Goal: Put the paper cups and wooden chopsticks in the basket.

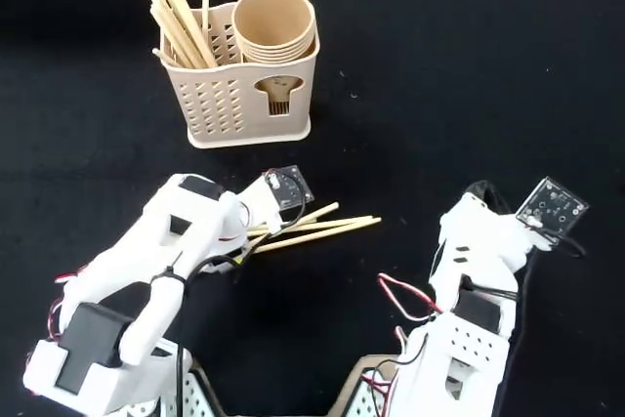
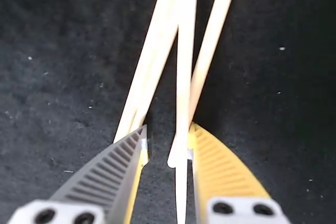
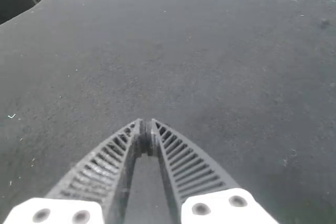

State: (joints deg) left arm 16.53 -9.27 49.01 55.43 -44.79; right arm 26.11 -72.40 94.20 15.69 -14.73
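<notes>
A beige perforated basket stands at the back left and holds a stack of paper cups and several wooden chopsticks. A few more wooden chopsticks lie flat on the black table in front of it. My left gripper is low over their near ends and open. One chopstick runs between its fingers; another passes under the grey finger. My right gripper is shut on nothing, hovering above bare black cloth at the right.
The black cloth covers the whole table. The right arm sits at the front right, well apart from the chopsticks. The table's far edge runs just behind the basket.
</notes>
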